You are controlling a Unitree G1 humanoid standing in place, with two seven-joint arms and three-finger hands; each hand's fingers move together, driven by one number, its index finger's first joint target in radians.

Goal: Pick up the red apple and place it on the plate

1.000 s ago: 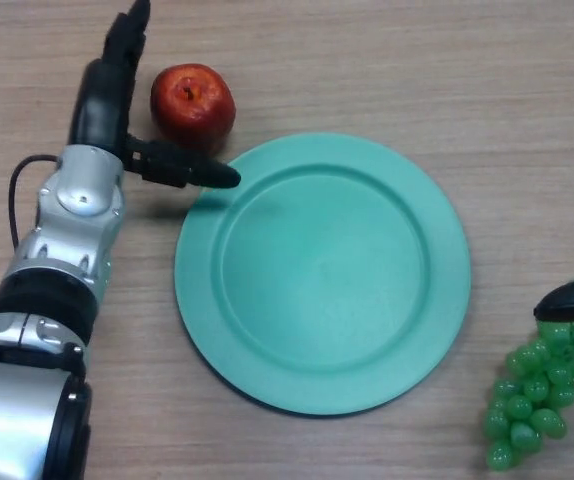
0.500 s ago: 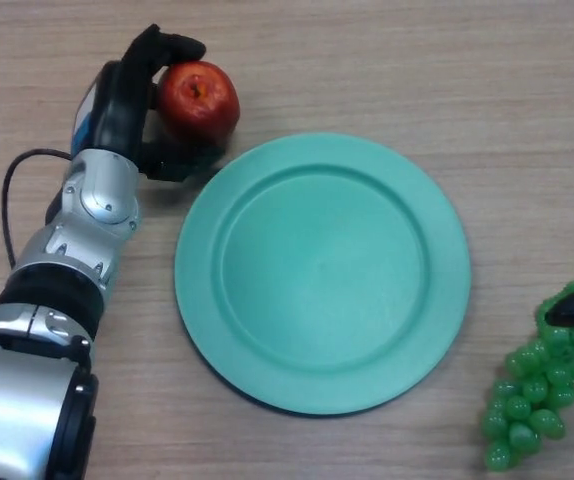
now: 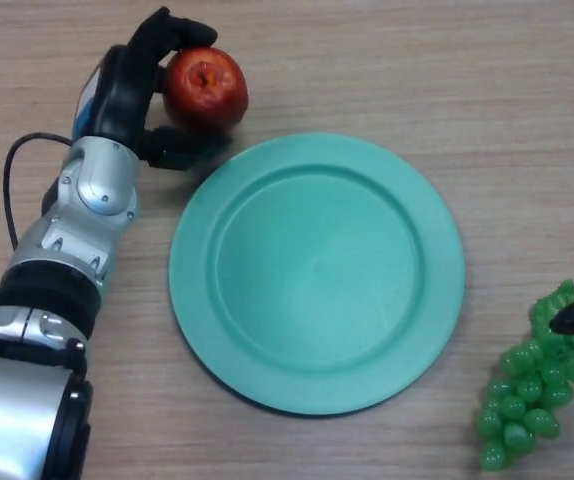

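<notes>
Gripping the red apple (image 3: 205, 88), left hand (image 3: 132, 85) — plate (image 3: 317, 385) bare.

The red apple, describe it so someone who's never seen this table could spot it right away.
Start at the big green plate mid-table and look past its upper-left rim. The red apple sits there with the left hand curled around it; it is the only red, round thing.

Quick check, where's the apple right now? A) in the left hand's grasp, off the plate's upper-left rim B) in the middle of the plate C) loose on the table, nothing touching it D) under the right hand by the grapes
A: the left hand has its fingers curled over the red apple, which sits just beyond the upper-left rim of the green plate.
</notes>
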